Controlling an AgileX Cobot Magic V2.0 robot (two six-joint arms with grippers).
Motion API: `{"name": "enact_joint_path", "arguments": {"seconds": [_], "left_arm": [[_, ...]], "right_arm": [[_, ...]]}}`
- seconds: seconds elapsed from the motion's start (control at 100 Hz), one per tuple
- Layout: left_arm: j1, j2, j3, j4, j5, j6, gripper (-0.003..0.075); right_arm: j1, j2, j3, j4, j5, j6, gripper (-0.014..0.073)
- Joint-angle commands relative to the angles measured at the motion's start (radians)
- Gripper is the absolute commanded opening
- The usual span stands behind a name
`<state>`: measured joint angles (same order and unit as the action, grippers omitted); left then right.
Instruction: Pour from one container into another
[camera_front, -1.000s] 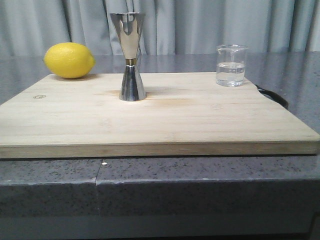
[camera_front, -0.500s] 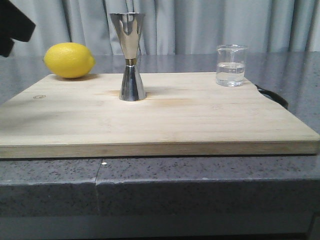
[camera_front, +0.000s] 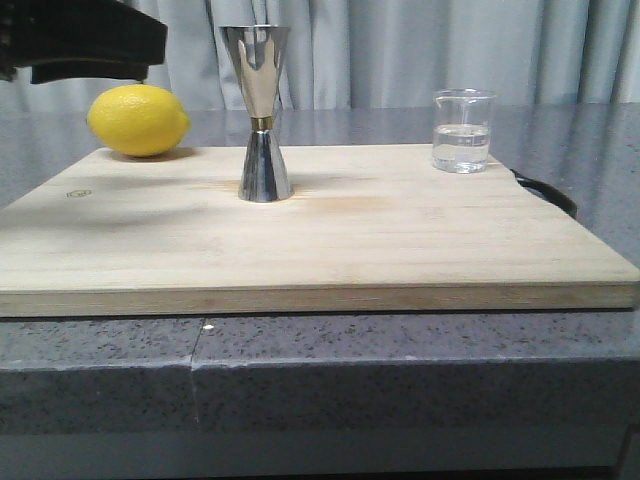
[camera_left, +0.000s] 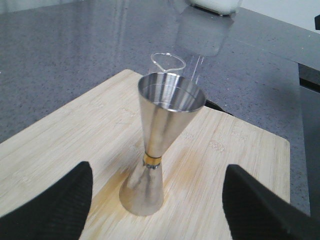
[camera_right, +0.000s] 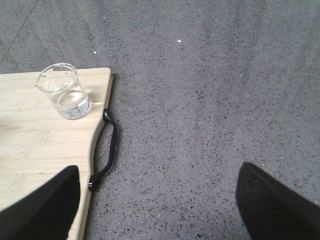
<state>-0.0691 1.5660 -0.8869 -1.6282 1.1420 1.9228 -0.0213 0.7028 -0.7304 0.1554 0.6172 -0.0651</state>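
Jigger (camera_left: 159, 150) centred between left fingers (camera_left: 47, 210) (spread, untouched).

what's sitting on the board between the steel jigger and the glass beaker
Nothing: in the front view, only bare cutting board lies between the jigger and the beaker.

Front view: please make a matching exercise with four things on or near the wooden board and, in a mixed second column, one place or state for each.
Things:
1. lemon
2. steel jigger
3. glass beaker
4. black handle

Places or states:
A. holds clear liquid, at the board's far right corner
B. fixed on the right edge of the cutting board
C. stands upright, gold band at its waist
D. lies at the far left corner

Pairs: 1-D, 2-C, 3-A, 4-B
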Motion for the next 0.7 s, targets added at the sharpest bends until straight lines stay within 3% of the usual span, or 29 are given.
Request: {"name": "enact_joint_path", "arguments": {"seconds": [0.0,0.16,0.69], "left_arm": [[-0.043,-0.001,-0.032,-0.109,0.050,0.089,0.0494],[-0.099,0.058,-0.036,-0.213,0.040,0.161,0.0494],[-0.201,0.179,-0.159,-0.213,0.018,0.191,0.0494]], "right_arm": [[-0.007,0.005,-0.036,-0.006,-0.067,-0.012,0.0572],[-0.007,0.005,-0.036,-0.006,-0.071,-0.012,0.0572],[-0.007,0.005,-0.036,-0.006,-0.079,-0.012,0.0572]]}}
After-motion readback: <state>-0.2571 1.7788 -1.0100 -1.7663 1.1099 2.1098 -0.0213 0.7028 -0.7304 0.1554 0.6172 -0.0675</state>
